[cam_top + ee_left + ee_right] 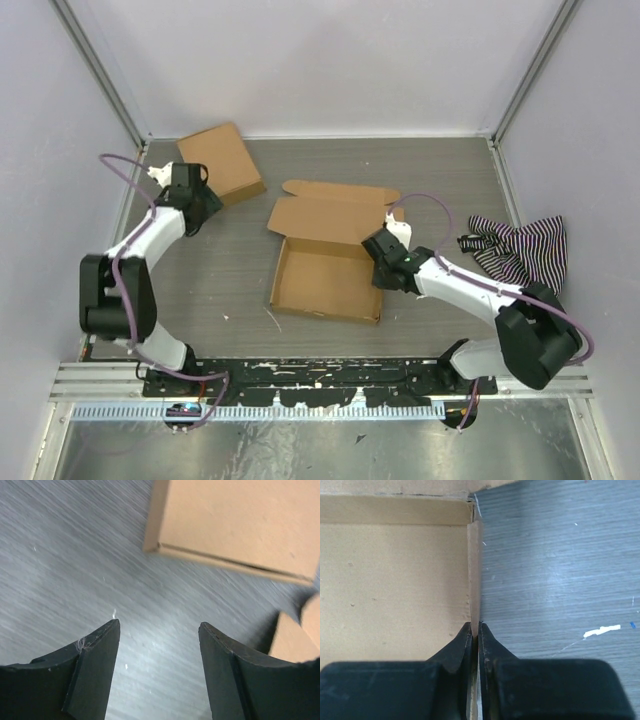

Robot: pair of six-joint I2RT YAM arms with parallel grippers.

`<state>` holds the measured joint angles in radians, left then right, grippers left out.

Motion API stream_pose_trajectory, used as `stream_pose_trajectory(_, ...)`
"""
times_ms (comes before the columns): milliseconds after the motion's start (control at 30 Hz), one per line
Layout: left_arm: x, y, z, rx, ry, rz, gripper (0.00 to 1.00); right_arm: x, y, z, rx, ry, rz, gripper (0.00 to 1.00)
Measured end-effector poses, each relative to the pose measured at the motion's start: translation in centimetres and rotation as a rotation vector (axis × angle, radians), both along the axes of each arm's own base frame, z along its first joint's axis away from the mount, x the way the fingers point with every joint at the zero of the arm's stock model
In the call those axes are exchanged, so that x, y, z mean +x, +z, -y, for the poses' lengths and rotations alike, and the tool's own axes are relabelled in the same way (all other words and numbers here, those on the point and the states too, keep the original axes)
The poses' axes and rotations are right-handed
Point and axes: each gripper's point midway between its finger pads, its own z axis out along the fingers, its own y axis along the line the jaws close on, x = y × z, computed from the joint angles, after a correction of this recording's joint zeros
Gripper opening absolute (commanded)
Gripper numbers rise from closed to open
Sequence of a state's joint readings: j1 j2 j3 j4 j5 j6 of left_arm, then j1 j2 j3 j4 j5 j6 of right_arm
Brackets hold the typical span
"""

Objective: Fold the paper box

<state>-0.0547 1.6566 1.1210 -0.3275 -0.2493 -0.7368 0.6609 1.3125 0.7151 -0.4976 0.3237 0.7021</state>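
Though cropped, paper box (395, 580) wall fills right pincer (475, 626).

Robotics lab test cell. Plain white wall panels (320, 60) set in aluminium frame posts (100, 70) box in a grey wood-grain tabletop (230, 270). White-and-black left arm (150, 238) and right arm (460, 283) are bolted to a scuffed black base plate (340, 380) beside an aluminium rail (100, 382). Loose purple cables (112, 164).

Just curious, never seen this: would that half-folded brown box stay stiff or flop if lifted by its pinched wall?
Probably fairly stiff: the paper box holds flat panels and upright walls. It looks light, being thin sheet. The wall in the right end effector might bend, and the open lid would likely swing.
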Motion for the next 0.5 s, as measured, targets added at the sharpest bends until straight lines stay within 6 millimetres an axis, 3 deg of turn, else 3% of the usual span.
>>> stream_pose_trajectory(233, -3.5, 3.4, 3.9, -0.070, -0.133, 0.137, 0.68, 2.6, 0.0, -1.8, -0.058, 0.122, 0.008, 0.13)
stream_pose_trajectory(500, -4.3, 0.6, 8.3, -0.196, -0.297, 0.061, 0.68, 3.0, -0.1, -2.4, -0.024, 0.172, 0.055, 0.14)
